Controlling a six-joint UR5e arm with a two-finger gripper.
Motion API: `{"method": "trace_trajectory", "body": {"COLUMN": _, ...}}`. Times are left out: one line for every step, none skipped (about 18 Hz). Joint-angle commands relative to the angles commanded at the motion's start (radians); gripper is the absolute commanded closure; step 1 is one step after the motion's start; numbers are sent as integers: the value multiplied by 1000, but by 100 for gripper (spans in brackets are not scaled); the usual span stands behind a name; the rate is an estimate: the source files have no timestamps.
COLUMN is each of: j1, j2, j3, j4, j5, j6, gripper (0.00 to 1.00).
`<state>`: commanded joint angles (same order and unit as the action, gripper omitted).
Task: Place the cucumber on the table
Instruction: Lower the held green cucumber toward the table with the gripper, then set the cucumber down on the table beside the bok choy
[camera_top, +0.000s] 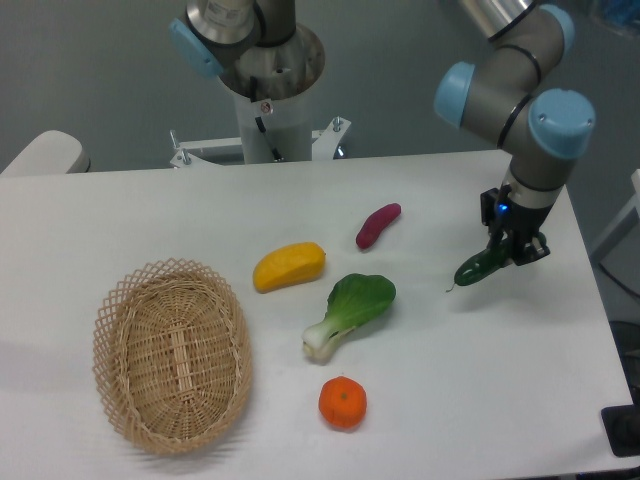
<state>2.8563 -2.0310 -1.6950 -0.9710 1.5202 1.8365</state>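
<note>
At the right of the frame we see the gripper (512, 248) pointing down over the white table (480, 400), its fingers closed around the upper end of the cucumber (481, 266). The cucumber is dark green and tilted, its thin stem tip pointing toward the lower left; we cannot tell whether that low end touches the tabletop or hangs just above it. To its left, well apart, lies a purple sweet potato (378, 225), and below that a bok choy (350, 313) near the centre. A yellow-orange vegetable (289, 266) sits just left of the bok choy's leaves, an orange (342, 402) lies below its white base, and a wicker basket (171, 353) occupies the lower left.
</note>
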Motion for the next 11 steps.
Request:
{"method": "trace_trajectory", "body": {"j1": -3, "j2": 0, "j3": -5, "j4": 0, "j5": 2, "j6": -26, "gripper": 68}}
{"method": "trace_trajectory", "body": {"j1": -12, "j2": 0, "j3": -17, "j4": 0, "j5": 2, "j6": -45, "gripper": 68}}
{"method": "trace_trajectory", "body": {"j1": -18, "j2": 2, "j3": -31, "j4": 2, "j5": 2, "j6": -52, "gripper": 68}}
{"method": "trace_trajectory", "body": {"j1": -20, "j2": 9, "j3": -47, "j4": 2, "j5": 2, "j6": -53, "gripper": 68}}
{"method": "trace_trajectory", "body": {"j1": -21, "j2": 12, "j3": -55, "j4": 0, "j5": 2, "j6": -53, "gripper": 68}}
{"method": "trace_trajectory", "body": {"j1": -21, "j2": 14, "j3": -64, "j4": 2, "j5": 3, "j6": -51, "gripper": 67}}
{"method": "trace_trajectory", "body": {"j1": -21, "j2": 14, "j3": -71, "j4": 2, "j5": 3, "j6": -51, "gripper": 67}}
{"method": "trace_trajectory", "body": {"j1": -21, "j2": 14, "j3": -71, "j4": 0, "j5": 3, "j6": -51, "gripper": 66}}
{"method": "trace_trajectory", "body": {"j1": -23, "j2": 14, "j3": -71, "j4": 0, "j5": 3, "j6": -51, "gripper": 65}}
{"method": "trace_trajectory", "body": {"j1": -21, "j2": 14, "j3": -71, "j4": 2, "j5": 3, "j6": -51, "gripper": 56}}
{"method": "trace_trajectory", "body": {"j1": -21, "j2": 14, "j3": -68, "j4": 3, "j5": 2, "j6": -51, "gripper": 37}}
